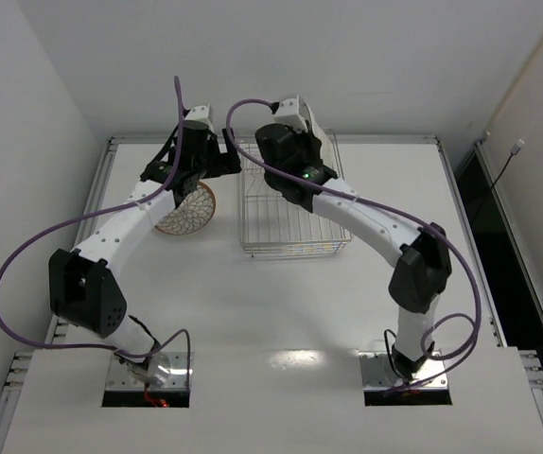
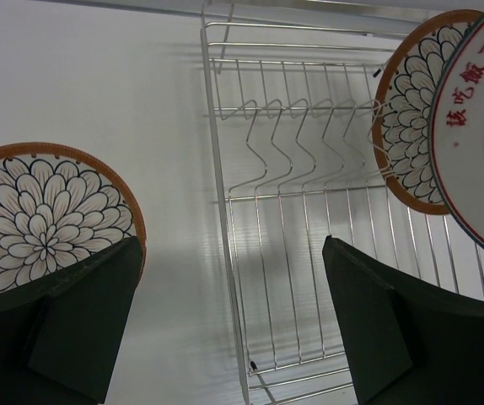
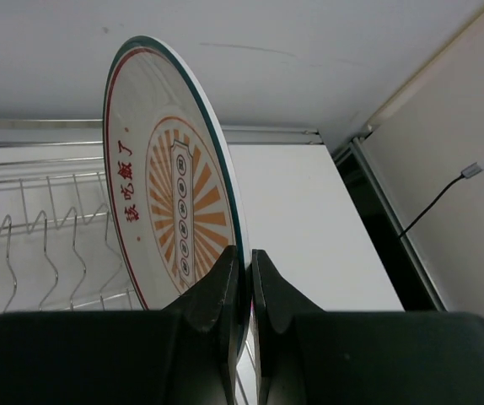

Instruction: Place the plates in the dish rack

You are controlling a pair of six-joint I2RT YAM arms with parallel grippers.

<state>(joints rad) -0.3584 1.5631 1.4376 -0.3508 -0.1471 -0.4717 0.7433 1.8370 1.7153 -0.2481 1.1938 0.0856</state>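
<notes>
My right gripper [image 3: 249, 270] is shut on the lower rim of the white-rimmed plate [image 3: 170, 202] with the orange sunburst and red characters. It holds the plate upright on edge above the dish rack [image 3: 31, 245]. In the left wrist view that plate [image 2: 482, 126] is at the right, beside a brown-rimmed petal plate [image 2: 404, 118] standing in the tines of the rack [image 2: 301, 211]. The other brown-rimmed plate [image 2: 44, 215] lies flat on the table left of the rack and also shows in the top view [image 1: 184, 210]. My left gripper [image 2: 233, 325] is open and empty over the rack's left edge.
The rack [image 1: 286, 232] stands at the far middle of the white table. Both arms reach over its far end near the back wall. A raised metal rim [image 1: 456, 203] borders the table, and a dark gap with a cable lies to the right.
</notes>
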